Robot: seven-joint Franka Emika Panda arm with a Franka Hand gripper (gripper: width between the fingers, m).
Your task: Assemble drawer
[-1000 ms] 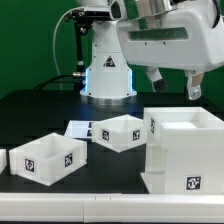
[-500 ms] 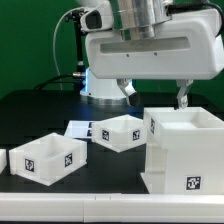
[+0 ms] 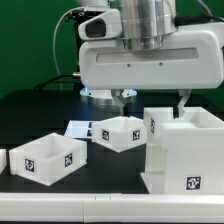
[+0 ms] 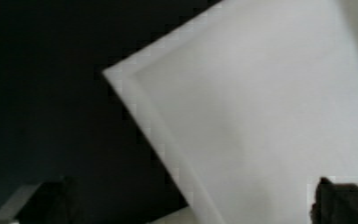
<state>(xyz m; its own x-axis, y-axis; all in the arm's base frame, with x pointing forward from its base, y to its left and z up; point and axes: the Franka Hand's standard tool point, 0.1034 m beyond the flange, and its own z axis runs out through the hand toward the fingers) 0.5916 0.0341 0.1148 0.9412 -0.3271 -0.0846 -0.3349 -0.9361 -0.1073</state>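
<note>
Tool (image 3: 155, 101) spread above the case (image 3: 186, 150)
Fingers wide, it hovers over the white case at the frame's lower right on the bench (image 3: 30, 115); lowered off-line, a finger could strike the rim and shove it.

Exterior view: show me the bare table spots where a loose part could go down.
Bare: the dark table behind the left drawer box, out to the robot base; also the patch in front of the middle box. Crowded: between that box and the tall cabinet.
</note>
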